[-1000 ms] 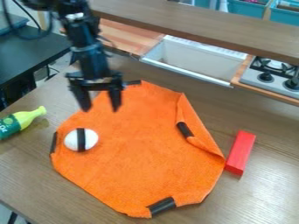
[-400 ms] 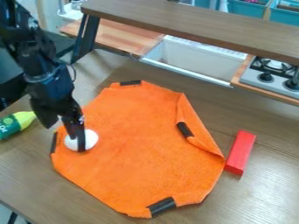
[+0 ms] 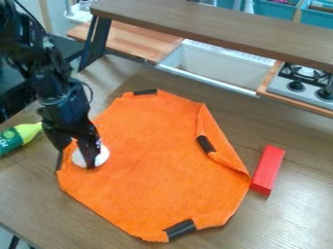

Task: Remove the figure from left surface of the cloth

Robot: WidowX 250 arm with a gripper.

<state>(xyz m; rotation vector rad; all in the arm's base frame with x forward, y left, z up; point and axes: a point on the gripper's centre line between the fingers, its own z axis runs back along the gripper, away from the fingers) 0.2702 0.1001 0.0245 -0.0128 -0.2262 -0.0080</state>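
Note:
The gripper [image 3: 76, 150] hangs low over the left side of the orange cloth [image 3: 159, 165], its two fingers apart and open. A white rounded figure with a black band [image 3: 101, 155] lies on the cloth near its left corner. One finger comes down in front of the figure and hides part of it; whether they touch I cannot tell. The other finger is farther left, by the cloth's left edge.
A red block [image 3: 267, 170] lies beside the cloth's right edge. At the far left is a green and yellow bottle [image 3: 19, 137]. A raised wooden shelf [image 3: 214, 26] crosses the back, with a white sink [image 3: 218, 65] and stove [image 3: 302, 85] behind the table.
From above the cloth's upper left, the gripper has come down and toward the left to the figure. Over the last half second it has shifted slightly right. Cloth and figure look unmoved.

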